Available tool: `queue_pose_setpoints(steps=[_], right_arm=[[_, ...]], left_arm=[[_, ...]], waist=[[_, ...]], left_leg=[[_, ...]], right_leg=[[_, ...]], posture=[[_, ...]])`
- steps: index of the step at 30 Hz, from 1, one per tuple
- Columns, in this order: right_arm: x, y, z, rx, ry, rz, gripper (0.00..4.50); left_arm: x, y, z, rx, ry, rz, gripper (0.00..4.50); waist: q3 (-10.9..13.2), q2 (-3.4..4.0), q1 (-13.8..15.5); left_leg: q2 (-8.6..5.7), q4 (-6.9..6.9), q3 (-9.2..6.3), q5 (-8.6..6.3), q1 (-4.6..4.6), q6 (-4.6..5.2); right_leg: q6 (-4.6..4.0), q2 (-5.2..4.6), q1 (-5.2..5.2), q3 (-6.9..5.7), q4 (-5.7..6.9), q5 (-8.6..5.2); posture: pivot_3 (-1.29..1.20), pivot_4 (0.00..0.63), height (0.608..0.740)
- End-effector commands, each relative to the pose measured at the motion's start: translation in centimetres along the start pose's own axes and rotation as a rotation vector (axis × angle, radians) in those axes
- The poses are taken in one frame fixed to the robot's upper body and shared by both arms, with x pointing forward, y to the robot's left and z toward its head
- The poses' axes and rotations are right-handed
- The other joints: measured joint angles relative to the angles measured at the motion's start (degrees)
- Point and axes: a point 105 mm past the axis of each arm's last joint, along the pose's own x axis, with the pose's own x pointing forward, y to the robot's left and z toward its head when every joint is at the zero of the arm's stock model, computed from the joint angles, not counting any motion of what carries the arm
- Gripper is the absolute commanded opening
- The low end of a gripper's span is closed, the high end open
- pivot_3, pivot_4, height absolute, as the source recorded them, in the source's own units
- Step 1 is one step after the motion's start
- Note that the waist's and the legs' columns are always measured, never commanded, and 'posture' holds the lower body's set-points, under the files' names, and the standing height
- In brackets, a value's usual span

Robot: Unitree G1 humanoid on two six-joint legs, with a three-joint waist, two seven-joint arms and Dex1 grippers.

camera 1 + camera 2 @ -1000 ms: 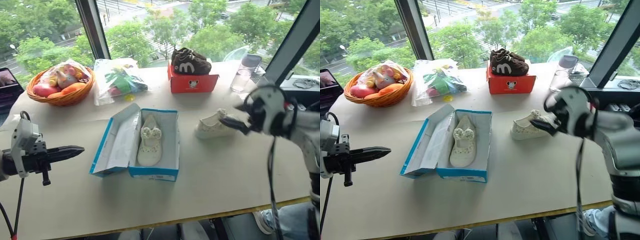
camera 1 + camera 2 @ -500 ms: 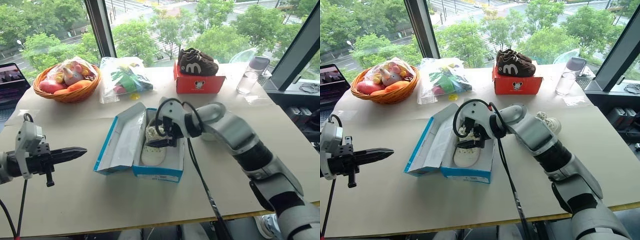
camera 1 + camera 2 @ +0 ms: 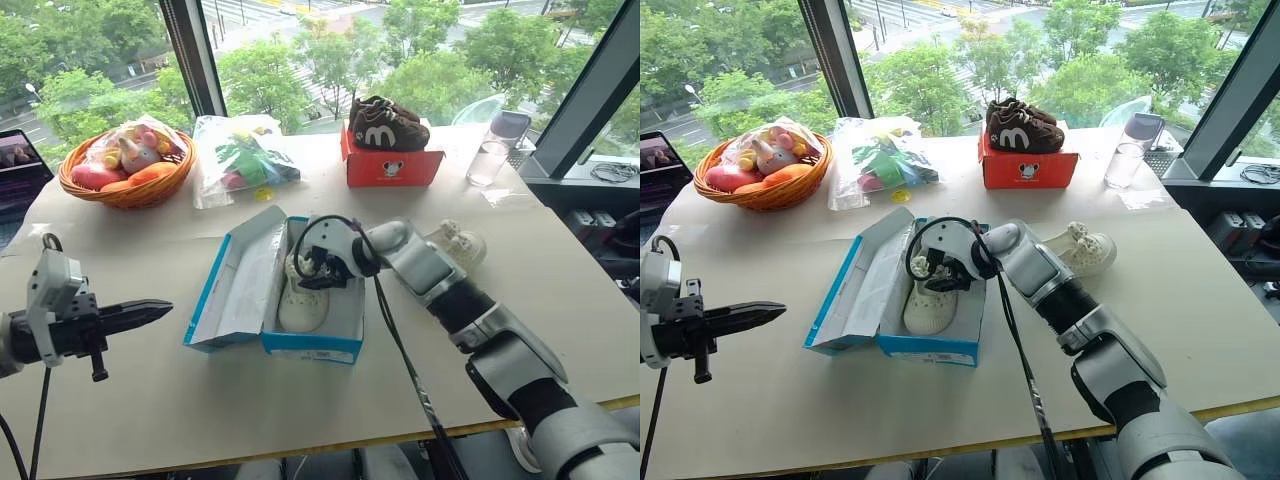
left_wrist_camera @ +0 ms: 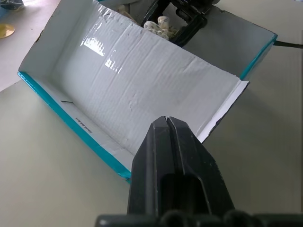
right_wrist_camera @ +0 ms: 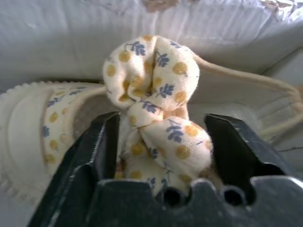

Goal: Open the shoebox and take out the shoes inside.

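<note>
The blue shoebox (image 3: 275, 345) sits open on the desk, lid flipped out at a slant so its white inside faces up, right ahead of the left jaws (image 3: 160, 309). One cream shoe (image 3: 302, 300) lies inside, toe toward the box's near wall, and its flowery fabric bow (image 5: 156, 118) sits right between the right jaws (image 5: 161, 142). The other shoe (image 3: 455, 243) is out on the desk, well off to the right jaws' far side.
</note>
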Motion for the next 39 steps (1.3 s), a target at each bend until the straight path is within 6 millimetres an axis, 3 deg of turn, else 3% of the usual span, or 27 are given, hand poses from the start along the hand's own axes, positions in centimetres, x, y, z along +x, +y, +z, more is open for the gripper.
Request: queue_pose_setpoints(steps=[1, 4, 6, 23, 34, 39], right_arm=[[-0.4, -0.3, 0.9, -0.015, -0.025, -0.015, 1.32], [-0.4, -0.1, 0.8, -0.018, -0.023, -0.002, 0.46], [-0.4, -0.2, 0.8, -0.021, -0.023, -0.008, 0.17], [-0.8, -0.6, 2.4, 0.037, -0.121, -0.039, 0.13], [-5.7, -2.2, 6.0, 0.168, -0.419, -0.049, 0.13], [-6.6, -1.9, 6.5, 0.186, -0.452, -0.037, 0.13]], left_arm=[[-0.3, 0.0, 1.2, 0.047, -0.019, 0.009, 0.00], [-0.2, 0.1, 1.2, 0.048, -0.018, 0.009, 0.00], [-0.2, 0.1, 1.2, 0.049, -0.018, 0.009, 0.00], [-0.3, 0.3, 1.3, 0.051, -0.017, 0.015, 0.00], [-0.5, 0.5, 1.4, 0.061, -0.013, 0.021, 0.00], [-0.5, 0.5, 1.4, 0.063, -0.008, 0.021, 0.00]], waist=[[0.00, 0.00, -0.06], [0.00, 0.00, -0.08], [0.00, 0.00, -0.08], [0.00, 0.00, -0.21], [0.01, 0.01, -0.17], [0.01, 0.01, -0.20]], left_leg=[[0.00, -0.01, 0.00, 0.00, 0.00, 0.00], [0.00, 0.00, 0.00, 0.00, 0.00, 0.00], [0.00, 0.00, 0.00, 0.00, 0.00, 0.00], [0.01, -0.01, 0.01, 0.00, 0.01, 0.00], [0.01, -0.02, 0.01, -0.01, -0.01, -0.01], [0.01, -0.01, 0.01, -0.01, 0.00, 0.00]], right_leg=[[-0.01, 0.00, 0.00, 0.00, 0.00, 0.00], [-0.01, 0.00, 0.00, 0.01, 0.00, 0.01], [-0.01, 0.00, 0.00, 0.01, 0.00, 0.00], [-0.01, 0.02, -0.02, 0.03, 0.01, 0.01], [-0.05, 0.01, -0.03, 0.03, 0.01, 0.03], [-0.02, 0.01, -0.02, 0.04, 0.02, 0.01]], posture=[[0.00, 0.150, 0.740], [0.00, 0.150, 0.740], [0.00, 0.150, 0.740], [0.00, 0.150, 0.740], [0.00, 0.150, 0.740], [0.00, 0.150, 0.740]])
